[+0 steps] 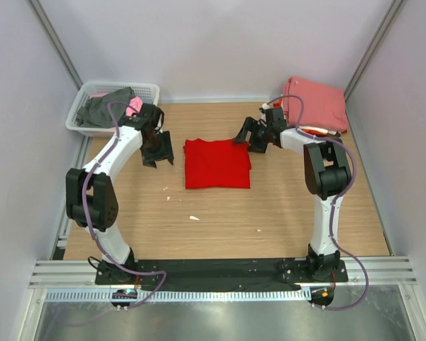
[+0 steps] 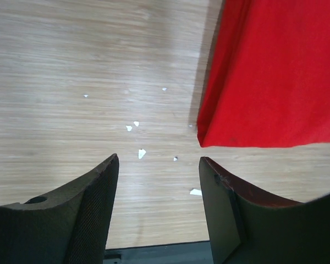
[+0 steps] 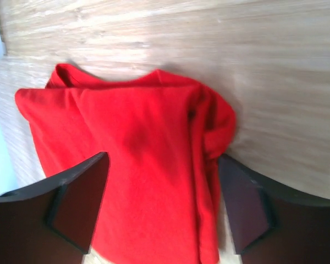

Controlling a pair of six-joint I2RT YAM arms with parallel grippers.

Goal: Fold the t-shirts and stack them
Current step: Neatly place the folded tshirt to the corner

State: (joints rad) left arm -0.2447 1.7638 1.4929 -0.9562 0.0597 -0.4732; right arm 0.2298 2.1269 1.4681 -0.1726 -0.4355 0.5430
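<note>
From above, folded red t-shirt (image 1: 216,163) lay mid table (image 1: 270,213), left gripper (image 1: 159,159) off its left edge, right gripper (image 1: 246,142) at its far corner, pink tees (image 1: 316,103) stacked beyond, left wrist caught jaws parted, empty, white specks (image 2: 141,153) below, right wrist caught jaws wide over rumpled cloth, gripping nothing.

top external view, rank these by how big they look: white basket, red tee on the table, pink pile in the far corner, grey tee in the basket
1. white basket
2. red tee and pink pile: they look about alike, so not ranked
3. grey tee
</note>
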